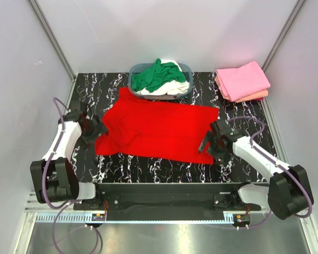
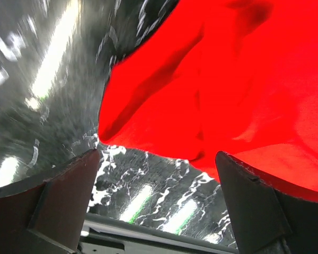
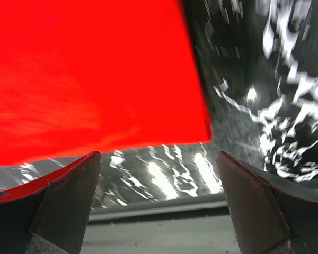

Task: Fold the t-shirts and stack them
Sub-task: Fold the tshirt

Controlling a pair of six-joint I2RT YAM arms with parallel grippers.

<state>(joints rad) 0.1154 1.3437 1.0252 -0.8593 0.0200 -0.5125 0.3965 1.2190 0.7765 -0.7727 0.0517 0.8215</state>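
A bright red t-shirt (image 1: 153,128) lies spread on the black marbled table (image 1: 164,169). It also shows in the left wrist view (image 2: 228,79) and the right wrist view (image 3: 85,74). My left gripper (image 1: 97,130) is open and empty at the shirt's left edge. My right gripper (image 1: 209,144) is open and empty at the shirt's near right corner. Green (image 1: 155,75) and white (image 1: 172,87) t-shirts lie heaped in the basket. Folded pink (image 1: 243,79) and salmon (image 1: 254,97) t-shirts are stacked at the back right.
The blue-grey plastic basket (image 1: 133,70) stands at the back middle, touching the red shirt's far edge. A metal rail (image 1: 164,188) runs along the table's near edge between the arm bases. Light walls close in on both sides.
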